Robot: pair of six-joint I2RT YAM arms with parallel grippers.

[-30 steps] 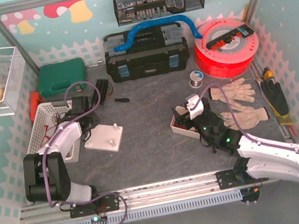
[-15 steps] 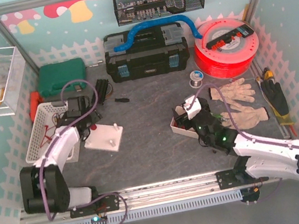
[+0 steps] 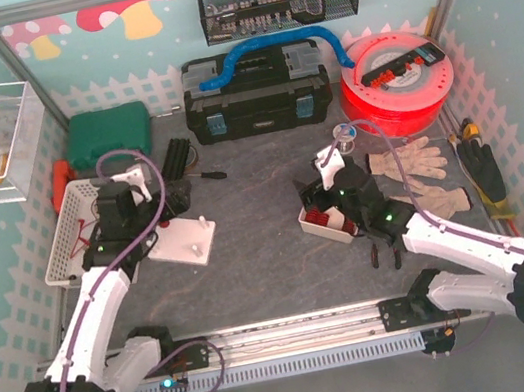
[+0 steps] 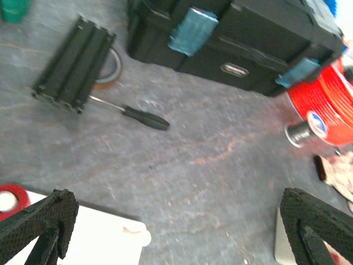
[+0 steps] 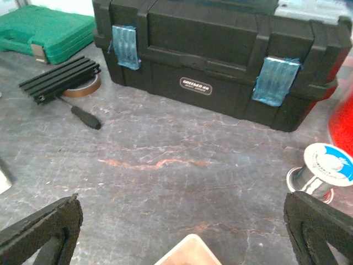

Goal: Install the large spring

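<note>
Since a second ago the left arm has unfolded from its crouch at 8 o'clock. The left gripper (image 4: 182, 218) now hangs raised just beyond the far edge of the white peg plate (image 3: 184, 242). Its jaws have gone from nearly closed to wide apart, with nothing between them. The right gripper (image 5: 185, 223) has pushed forward over the small parts tray (image 3: 312, 220), and its jaws are just as wide and empty as before. I cannot make out the large spring in any view.

The table (image 3: 251, 193) is grey slate. A black toolbox (image 3: 257, 95) sits at 12 o'clock, a red filament spool (image 3: 394, 81) at 2, a green case (image 3: 109, 137) at 10 and gloves (image 3: 409, 165) at 3. A screwdriver (image 4: 132, 115) lies beside a black extrusion (image 4: 74, 63). The walls are teal with a mushroom print.
</note>
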